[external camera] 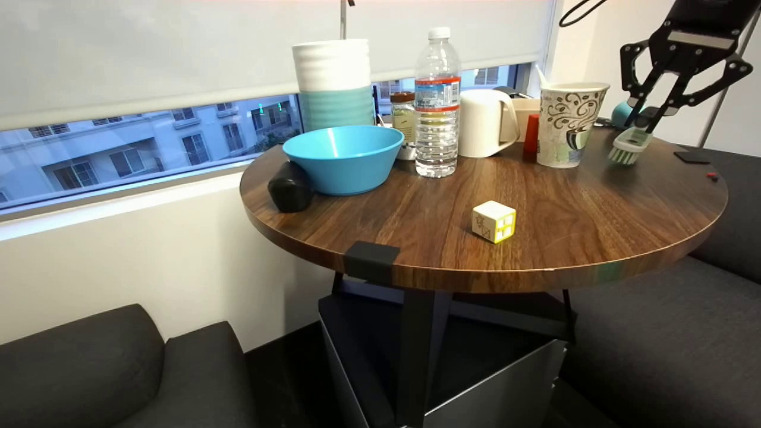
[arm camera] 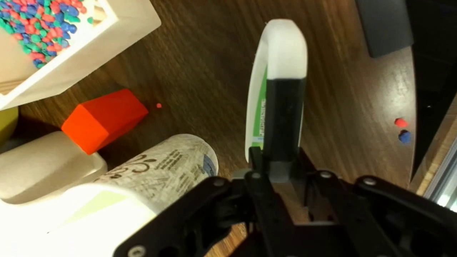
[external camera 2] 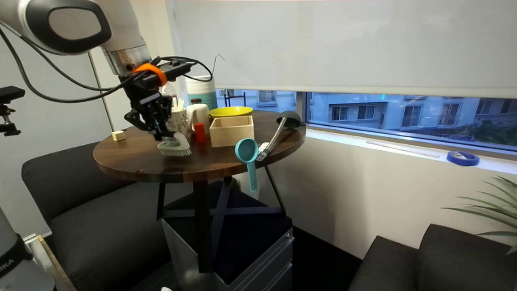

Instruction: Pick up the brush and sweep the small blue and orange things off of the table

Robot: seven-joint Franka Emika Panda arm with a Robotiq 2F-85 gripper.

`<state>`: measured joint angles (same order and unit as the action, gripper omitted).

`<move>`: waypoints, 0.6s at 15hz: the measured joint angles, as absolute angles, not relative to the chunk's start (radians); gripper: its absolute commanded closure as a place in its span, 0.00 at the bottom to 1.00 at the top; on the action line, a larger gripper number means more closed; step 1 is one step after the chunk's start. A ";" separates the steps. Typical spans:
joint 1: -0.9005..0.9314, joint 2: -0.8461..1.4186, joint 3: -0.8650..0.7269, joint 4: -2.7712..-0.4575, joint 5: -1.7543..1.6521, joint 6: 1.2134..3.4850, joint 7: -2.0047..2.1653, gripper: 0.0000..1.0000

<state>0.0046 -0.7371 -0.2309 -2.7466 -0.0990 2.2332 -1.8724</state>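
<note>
Gripper [arm camera: 280, 156] clamped on brush [arm camera: 284, 96]; bristles [external camera 2: 174, 152] visible in both exterior views, coloured pieces [arm camera: 39, 34] inside box [arm camera: 107, 43] in wrist view only

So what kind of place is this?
Probably an office lounge or break nook, though a home isn't ruled out: a round table, dark cushioned seating near it and a drawer cabinet below the tabletop.

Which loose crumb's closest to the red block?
The lone red crumb beside the block; the other red crumb and the blue crumb sit near the table edge.
</note>
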 measured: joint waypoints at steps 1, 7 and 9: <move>0.005 -0.734 -0.232 -2.749 -0.099 2.234 -1.872 0.94; 0.005 -0.725 -0.236 -2.748 -0.099 2.221 -1.872 0.94; 0.005 -0.725 -0.239 -2.746 -0.099 2.209 -1.872 0.94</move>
